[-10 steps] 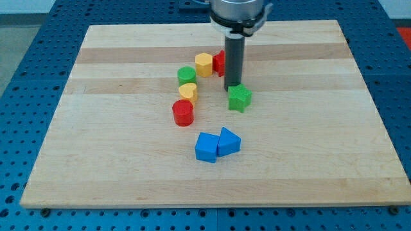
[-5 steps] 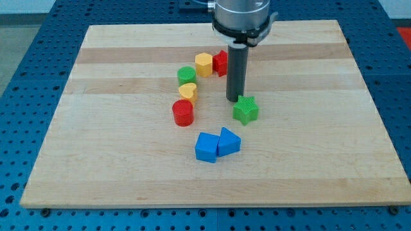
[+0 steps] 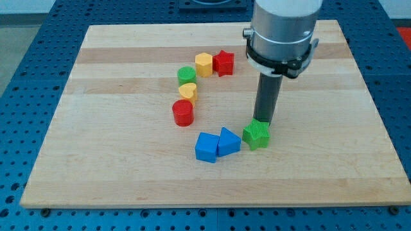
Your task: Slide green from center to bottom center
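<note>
Rod tip [image 3: 262, 121] is being pressed against the top edge of the green star [image 3: 257, 135] — placed behind it so a push is carried toward the view's bottom. No jaws are fitted; nothing is being held, only touched. The green star is being kept just right of the blue blocks [image 3: 217, 145], lower middle of the board [image 3: 334, 160], not yet at the bottom edge. Red cylinder [image 3: 183, 113] — and the upper cluster — are being left well apart.

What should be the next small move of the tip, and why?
Probably keep pushing toward the view's bottom, angling slightly left. My tip sits just above the green star block, which lies right of the blue blocks and short of the board's bottom centre.
</note>
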You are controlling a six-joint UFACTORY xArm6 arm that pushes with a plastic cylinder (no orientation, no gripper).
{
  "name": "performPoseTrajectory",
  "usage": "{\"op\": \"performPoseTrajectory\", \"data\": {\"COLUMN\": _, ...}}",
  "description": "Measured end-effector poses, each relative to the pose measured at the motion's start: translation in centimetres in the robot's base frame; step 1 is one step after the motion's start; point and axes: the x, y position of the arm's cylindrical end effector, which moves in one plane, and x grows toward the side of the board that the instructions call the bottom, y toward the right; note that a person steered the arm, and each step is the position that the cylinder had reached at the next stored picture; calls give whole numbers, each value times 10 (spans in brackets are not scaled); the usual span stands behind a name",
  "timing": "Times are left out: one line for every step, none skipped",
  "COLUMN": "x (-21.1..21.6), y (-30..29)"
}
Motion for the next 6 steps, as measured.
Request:
{"op": "performPoseTrajectory", "data": {"x": 2, "y": 0}}
{"op": "performPoseTrajectory", "data": {"x": 3, "y": 0}}
{"op": "performPoseTrajectory", "data": {"x": 8, "y": 0}}
{"op": "performPoseTrajectory", "data": {"x": 4, "y": 0}}
{"op": "performPoseTrajectory", "data": {"x": -26, "y": -5}}
{"op": "performPoseTrajectory", "data": {"x": -49, "y": -24}}
